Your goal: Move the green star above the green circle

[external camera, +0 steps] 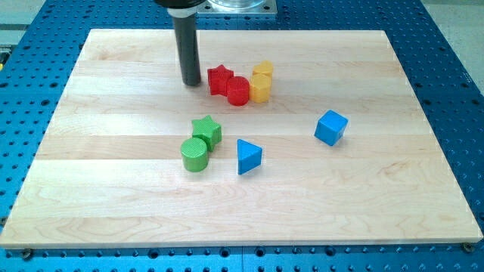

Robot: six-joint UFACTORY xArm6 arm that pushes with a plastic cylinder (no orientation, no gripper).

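Note:
The green star [207,131] lies near the middle of the wooden board [113,189]. It touches the green circle [194,154], which sits just below it and slightly to the view's left. My tip [191,82] rests on the board near the view's top, well above the green star and just left of the red star [219,79]. It touches no block.
A red circle [237,91] sits right of the red star. Two yellow blocks [261,83] stand against it on the right. A blue triangle [248,156] lies right of the green circle. A blue cube [330,127] lies farther to the right.

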